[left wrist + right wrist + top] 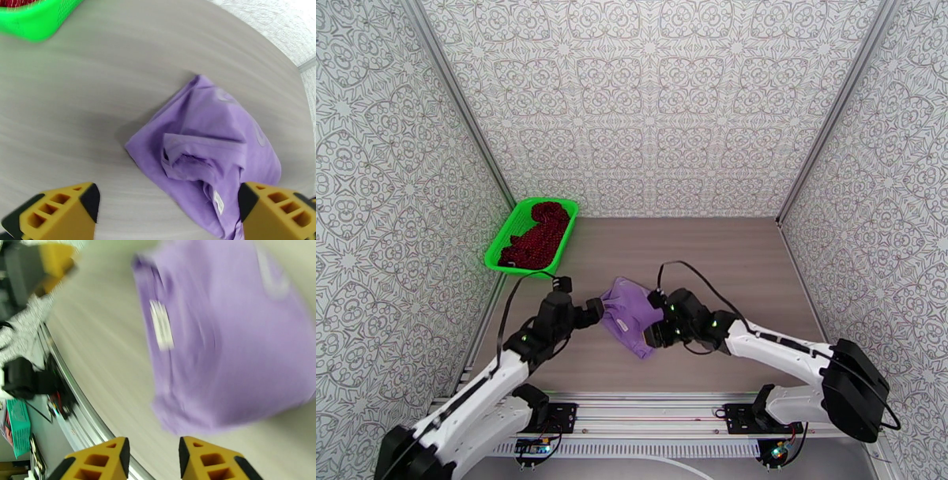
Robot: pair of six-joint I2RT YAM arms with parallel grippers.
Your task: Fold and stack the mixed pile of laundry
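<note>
Jaws: left jaws wide apart, right jaws part open, both empty, at opposite edges of crumpled lavender T-shirt [221, 142] on table [727, 260]. Red speckled garment [541, 230] lies well apart in green basket [503, 231]. Risk: next pinch catches several bunched layers, spoiling the fold.

The crumpled purple T-shirt [628, 316] lay right between the left claw [594, 308] and the right claw [657, 330], blocking any straight path from one to the other. Ahead of both claws the bare table [711, 253] ran open to the back wall. Well ahead and left of the left claw, the green basket [494, 256] holding the dark red garment [537, 233] filled the corner. Behind the claws ran the metal rail [648, 410].
</note>
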